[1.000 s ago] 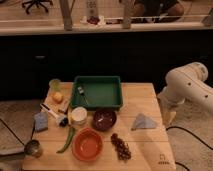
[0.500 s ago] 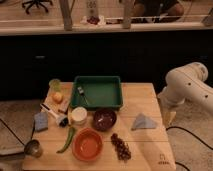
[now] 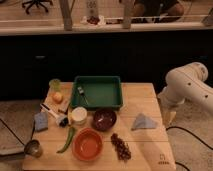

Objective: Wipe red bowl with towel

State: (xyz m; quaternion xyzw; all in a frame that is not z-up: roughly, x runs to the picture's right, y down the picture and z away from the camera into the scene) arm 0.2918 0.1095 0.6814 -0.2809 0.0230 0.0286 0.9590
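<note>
A red-orange bowl sits empty near the front edge of the wooden table. A dark maroon bowl stands just behind it to the right. The light blue towel lies crumpled on the table's right part. My white arm hangs beside the table's right edge. The gripper points down, off the table, to the right of the towel and apart from it. It holds nothing that I can see.
A green tray with a utensil sits at the back middle. Grapes, a green vegetable, a white cup, a blue sponge, a brush, a metal cup, an orange and a green cup stand around.
</note>
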